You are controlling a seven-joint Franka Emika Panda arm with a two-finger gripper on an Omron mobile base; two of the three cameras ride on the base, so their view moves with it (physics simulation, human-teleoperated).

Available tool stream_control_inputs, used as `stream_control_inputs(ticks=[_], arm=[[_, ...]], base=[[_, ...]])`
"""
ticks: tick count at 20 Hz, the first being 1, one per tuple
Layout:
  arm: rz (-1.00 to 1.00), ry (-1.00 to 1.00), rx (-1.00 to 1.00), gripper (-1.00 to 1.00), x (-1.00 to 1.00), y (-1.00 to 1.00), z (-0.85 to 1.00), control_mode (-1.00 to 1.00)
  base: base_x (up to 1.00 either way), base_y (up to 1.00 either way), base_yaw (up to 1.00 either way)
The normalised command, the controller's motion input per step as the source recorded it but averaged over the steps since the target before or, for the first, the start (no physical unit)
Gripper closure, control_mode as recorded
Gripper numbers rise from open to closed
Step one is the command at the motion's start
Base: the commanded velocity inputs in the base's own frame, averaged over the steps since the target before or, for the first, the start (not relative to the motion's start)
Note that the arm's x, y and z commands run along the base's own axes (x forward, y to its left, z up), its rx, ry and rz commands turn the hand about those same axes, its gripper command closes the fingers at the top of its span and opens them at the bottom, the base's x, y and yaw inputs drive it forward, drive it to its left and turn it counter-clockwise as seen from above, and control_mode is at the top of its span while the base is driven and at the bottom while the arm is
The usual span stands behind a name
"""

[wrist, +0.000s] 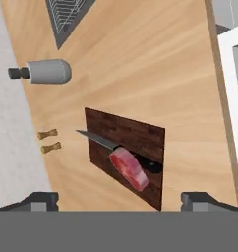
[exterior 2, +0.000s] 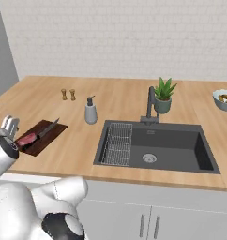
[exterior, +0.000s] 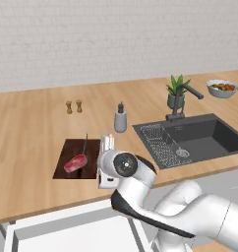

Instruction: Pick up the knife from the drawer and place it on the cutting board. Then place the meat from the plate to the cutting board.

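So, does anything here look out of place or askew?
Mostly tidy. The meat lies on the cutting board but on top of the knife, covering the middle of it, and the knife's tip pokes past the board's edge. The drawer below the counter stands open. The gripper is open above the board.

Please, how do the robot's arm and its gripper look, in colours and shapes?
The arm is glossy white, built of rounded, thick segments with dark grey bands at the joints and a round dark cap with a silver centre. The gripper has two small, dark grey, blocky fingertips. No cables or markings show.
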Motion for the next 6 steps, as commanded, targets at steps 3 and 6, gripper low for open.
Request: stream_control_inputs(ticks=[3,6], arm=[[0.00,-0.32,0.29,-1.00,-0.83,-1.00,0.75,-1.00],[0.00,-0.28,0.33,-1.00,-0.80,-1.00,0.81,-1.00]], base=[[0.00,0.00,0.00],[0.00,0.00,0.00]])
